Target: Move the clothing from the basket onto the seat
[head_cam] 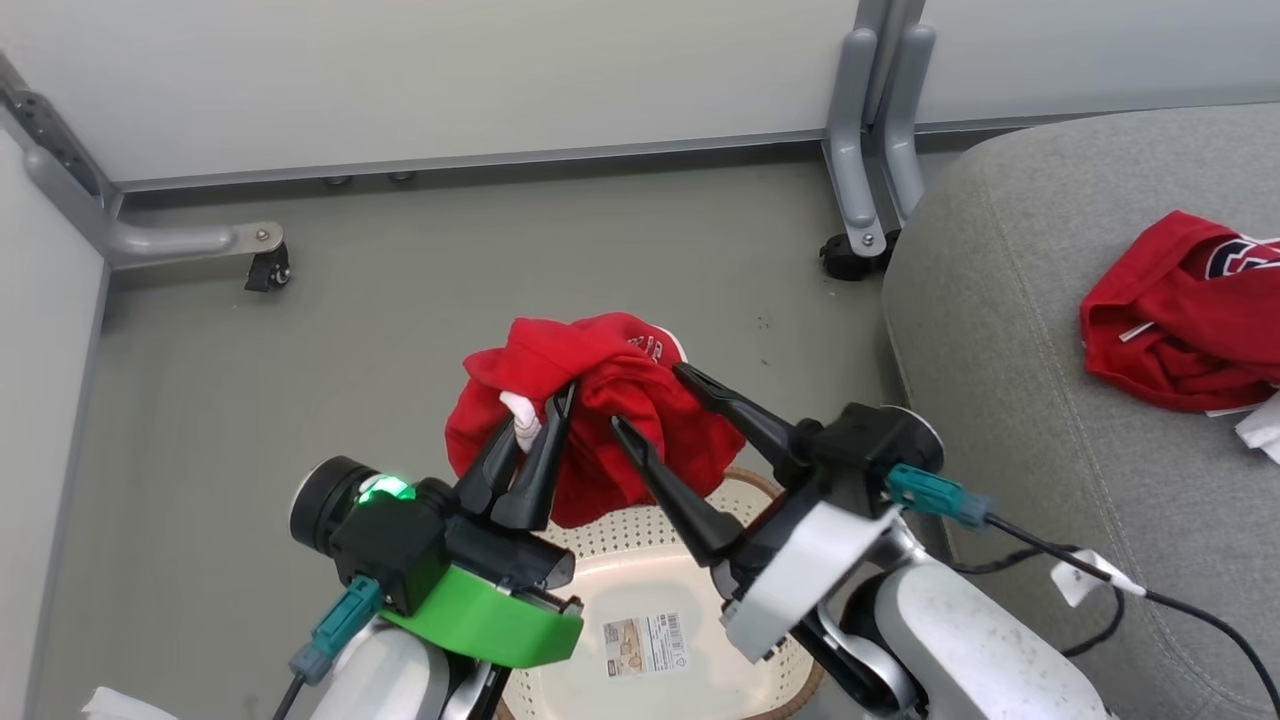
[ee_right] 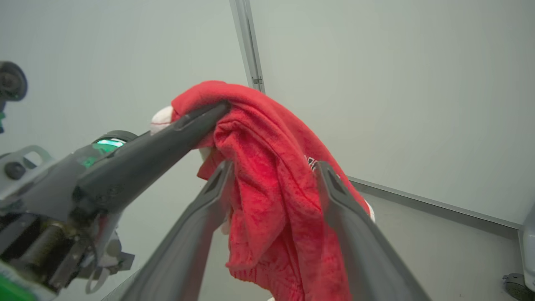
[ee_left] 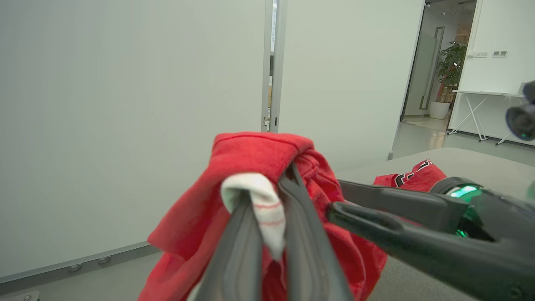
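Clothing piece one (head_cam: 600, 350), a red garment, is pinched at its white trim (ee_left: 259, 196) between the pressed-together fingers of the left pincer (head_cam: 541, 410). The right pincer (head_cam: 648, 395) stands spread, one finger on either side of a fold of the same fabric. The piece hangs bunched, long axis vertical, lower end pointing down over the far rim of the basket (head_cam: 650, 530). Clothing piece two (head_cam: 1150, 340) lies crumpled on the seat (head_cam: 1000, 330), well apart to the right.
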Controlling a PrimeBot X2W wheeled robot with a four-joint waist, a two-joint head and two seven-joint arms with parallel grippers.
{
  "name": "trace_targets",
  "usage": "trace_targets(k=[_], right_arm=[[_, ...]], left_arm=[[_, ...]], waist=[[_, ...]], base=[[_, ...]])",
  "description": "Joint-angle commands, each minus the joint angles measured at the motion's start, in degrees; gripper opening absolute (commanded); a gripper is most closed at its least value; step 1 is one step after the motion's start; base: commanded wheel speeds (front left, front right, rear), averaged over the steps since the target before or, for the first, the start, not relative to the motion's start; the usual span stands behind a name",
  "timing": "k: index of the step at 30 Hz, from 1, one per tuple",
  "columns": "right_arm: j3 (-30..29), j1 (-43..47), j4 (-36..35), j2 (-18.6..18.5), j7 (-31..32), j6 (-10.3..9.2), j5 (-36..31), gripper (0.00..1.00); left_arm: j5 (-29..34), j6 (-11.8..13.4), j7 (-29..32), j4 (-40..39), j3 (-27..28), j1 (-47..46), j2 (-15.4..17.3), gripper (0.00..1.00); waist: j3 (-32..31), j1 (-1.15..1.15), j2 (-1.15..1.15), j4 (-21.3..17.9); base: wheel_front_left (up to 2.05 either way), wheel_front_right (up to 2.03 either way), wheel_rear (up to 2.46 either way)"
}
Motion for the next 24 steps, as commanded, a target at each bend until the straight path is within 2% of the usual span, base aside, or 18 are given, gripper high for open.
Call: trace_targets(k=[1, 8, 9, 10, 11, 24], right_arm=[[0.8, -1.56, 1.43, -0.14, 0.21, 0.0, 0.29, 1.0], [5.34, -6.33, 8.6, 0.75, 0.23, 0.0, 2.18, 1.0], [5.85, -6.89, 9.45, 0.91, 0.34, 0.0, 2.59, 0.47], [6.09, -7.32, 9.99, 1.09, 0.09, 0.0, 2.83, 0.35], [6.4, -7.74, 10.5, 1.18, -0.08, 0.0, 3.06, 0.0], [8.06, -10.42, 14.03, 0.91, -2.4, 0.0, 5.38, 0.0]], left_arm=[[0.32, -0.27, -0.01, -0.11, -0.23, -1.09, 0.08, 0.0], [0.2, -0.58, -0.02, -0.21, -1.34, -1.5, -0.08, 0.0], [0.15, -0.62, -0.02, -0.21, -1.44, -1.49, -0.06, 0.0], [0.1, -0.64, -0.02, -0.17, -1.52, -1.5, -0.03, 0.0], [0.07, -0.66, -0.02, -0.16, -1.57, -1.53, 0.01, 0.0], [0.14, -0.89, -0.02, 0.42, -1.77, -2.09, 0.11, 0.0]], waist=[[0.24, 0.0, 0.0, 0.46], [0.38, 0.0, 0.0, 1.36], [0.38, 0.0, 0.0, 1.43], [0.36, 0.0, 0.0, 1.49], [0.36, 0.0, 0.0, 1.54], [0.78, 0.0, 0.0, 1.78]], base=[[0.0, 0.0, 0.0], [0.0, 0.0, 0.0], [0.0, 0.0, 0.0], [0.0, 0.0, 0.0], [0.0, 0.0, 0.0], [0.0, 0.0, 0.0]])
